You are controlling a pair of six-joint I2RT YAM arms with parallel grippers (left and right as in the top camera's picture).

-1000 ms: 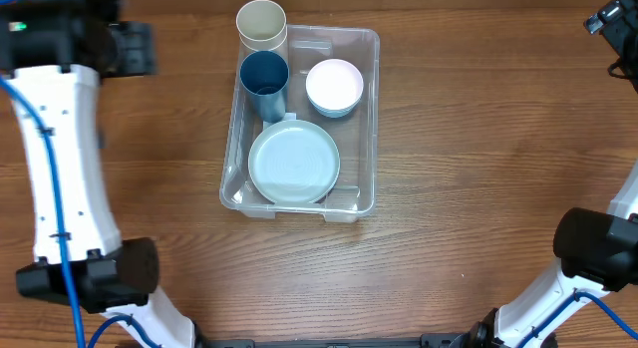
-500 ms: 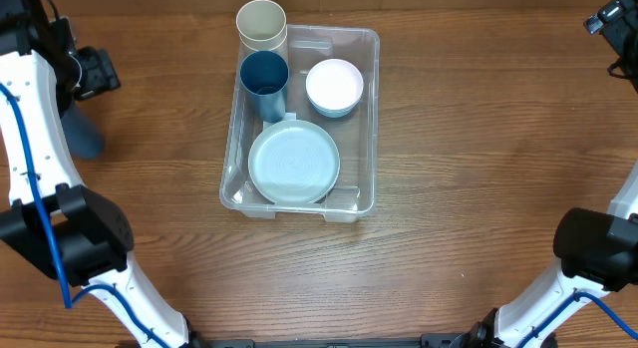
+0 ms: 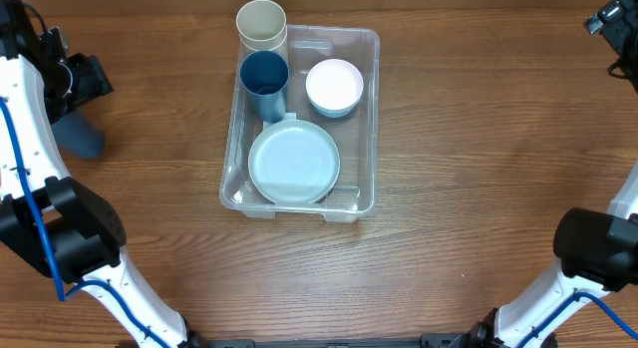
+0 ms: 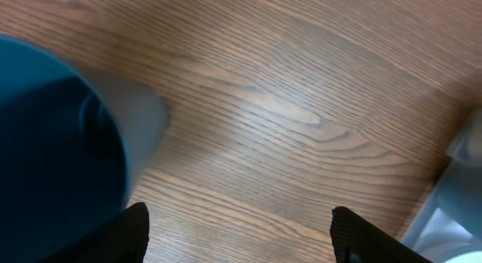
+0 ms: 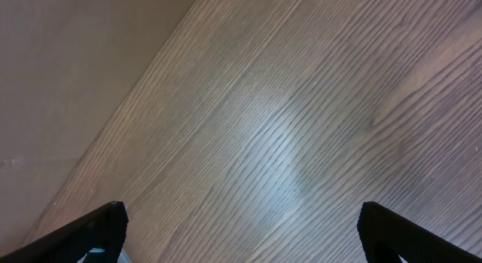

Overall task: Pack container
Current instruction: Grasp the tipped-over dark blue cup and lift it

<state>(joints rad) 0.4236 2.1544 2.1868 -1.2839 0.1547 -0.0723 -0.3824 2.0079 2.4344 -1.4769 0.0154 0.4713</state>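
The clear container [image 3: 376, 119] stands mid-table, and its corner [image 4: 461, 189] shows at the right edge of the left wrist view. Inside it are a dark blue cup [image 3: 264, 77], a white bowl [image 3: 334, 86] and a pale plate [image 3: 293, 163]. A beige cup [image 3: 261, 24] stands at its far left corner. Another dark blue cup [image 3: 80, 137] rests on the table at far left and looms large [image 4: 53, 142] in the left wrist view. My left gripper [image 3: 80, 84] [image 4: 248, 240] is open beside that cup, with bare wood between its fingers. My right gripper [image 5: 252, 233] is open over bare wood.
The right arm's base [image 3: 598, 248] sits at the lower right and the left arm's base [image 3: 70, 238] at the lower left. A pale wall or floor strip [image 5: 75, 59] borders the table's edge in the right wrist view.
The left arm lowered and moved slightly left, uncovering the dark blue cup on the table. The right arm and the container's contents have not moved.
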